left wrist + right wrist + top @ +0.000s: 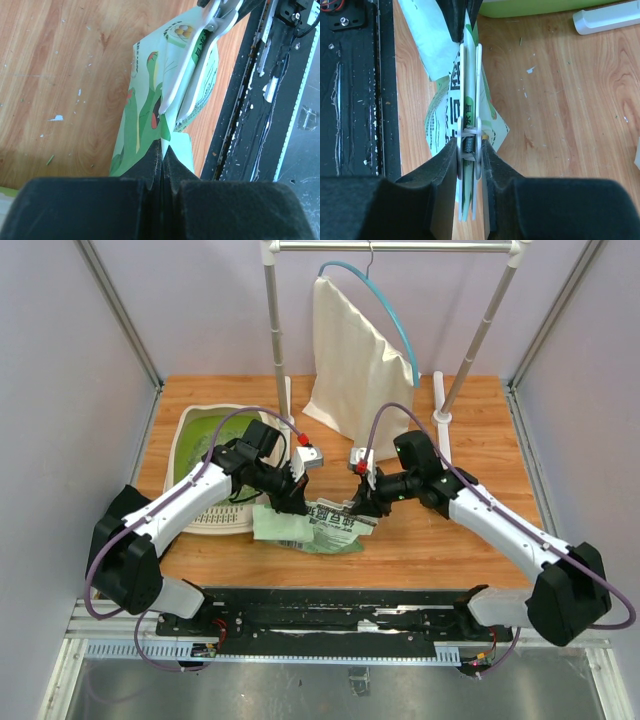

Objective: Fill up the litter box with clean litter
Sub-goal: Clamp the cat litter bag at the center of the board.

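The litter box (205,440) shows no litter, with the left gripper (161,152) pinching the green bag (145,95) and the right gripper (469,150) squeezing its white clip (189,62).

Left gripper (293,502), right gripper (360,506) at green bag (300,530) — litter box (192,445) beside, left

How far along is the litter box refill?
Done: nothing poured yet; the litter box shows bare green where visible. In hand: left jaws are shut on the bag edge, and right jaws squeeze the white clip fastened on it. Left: take off the clip, open the bag, pour litter into the box.
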Available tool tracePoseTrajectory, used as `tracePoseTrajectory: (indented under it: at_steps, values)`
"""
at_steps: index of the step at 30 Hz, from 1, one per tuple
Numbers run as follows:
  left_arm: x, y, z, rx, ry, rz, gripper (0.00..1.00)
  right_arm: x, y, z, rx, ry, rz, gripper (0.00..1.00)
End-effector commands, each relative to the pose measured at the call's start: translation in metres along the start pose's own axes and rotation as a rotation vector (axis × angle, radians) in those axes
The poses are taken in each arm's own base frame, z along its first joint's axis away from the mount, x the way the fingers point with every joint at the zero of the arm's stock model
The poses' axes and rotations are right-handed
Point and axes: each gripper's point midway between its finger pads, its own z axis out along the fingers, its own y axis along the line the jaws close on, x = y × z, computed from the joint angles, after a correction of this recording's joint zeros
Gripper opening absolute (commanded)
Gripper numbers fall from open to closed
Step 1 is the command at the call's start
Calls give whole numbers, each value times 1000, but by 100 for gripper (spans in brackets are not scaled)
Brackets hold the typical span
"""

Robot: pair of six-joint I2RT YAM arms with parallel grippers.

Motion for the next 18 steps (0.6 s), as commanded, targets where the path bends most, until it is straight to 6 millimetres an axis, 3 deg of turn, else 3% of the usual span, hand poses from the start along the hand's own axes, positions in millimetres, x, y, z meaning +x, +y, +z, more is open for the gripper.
tracePoseTrajectory:
  at_steps: [1,10,15,17,18]
  values:
    - [-23,-9,-6,31,-81,56,1,0,13,0,-109,70,-1,1]
    - [-29,-9,-9,21,-101,64,0,37,23,11,-192,269,123,1]
    - [-28,-9,-8,23,-99,60,1,31,16,12,-161,270,127,1]
    - [-29,-9,-8,21,-102,60,1,26,13,13,-145,255,131,5]
    - [-29,-9,-8,21,-103,60,0,24,13,12,-138,247,128,12]
